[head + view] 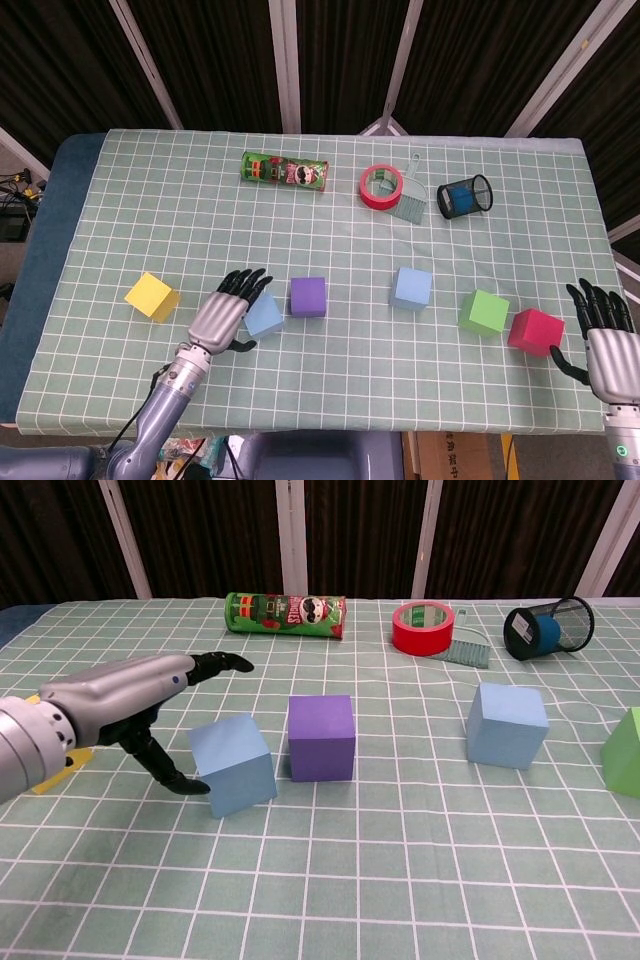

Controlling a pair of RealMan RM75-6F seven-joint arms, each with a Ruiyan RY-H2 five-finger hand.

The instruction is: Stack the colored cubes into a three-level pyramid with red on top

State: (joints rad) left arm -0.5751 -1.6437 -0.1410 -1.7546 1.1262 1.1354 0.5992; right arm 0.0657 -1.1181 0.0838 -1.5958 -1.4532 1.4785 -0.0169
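Note:
Six cubes lie apart on the checked cloth: yellow cube [152, 297] at far left, a light blue cube [264, 315], a purple cube [308, 297], a second light blue cube [411, 288], a green cube [484, 312] and a red cube [535, 331]. My left hand [222, 316] is spread just left of the left blue cube [233, 764], its thumb at the cube's left face and its fingers [226, 663] reaching past the top; it holds nothing. My right hand [608, 345] is open just right of the red cube, not touching it.
At the back lie a green chip can [285, 172] on its side, a red tape roll [381, 187], a small brush [409, 203] and a tipped black mesh cup [465, 195]. The table's front edge runs close under the right hand.

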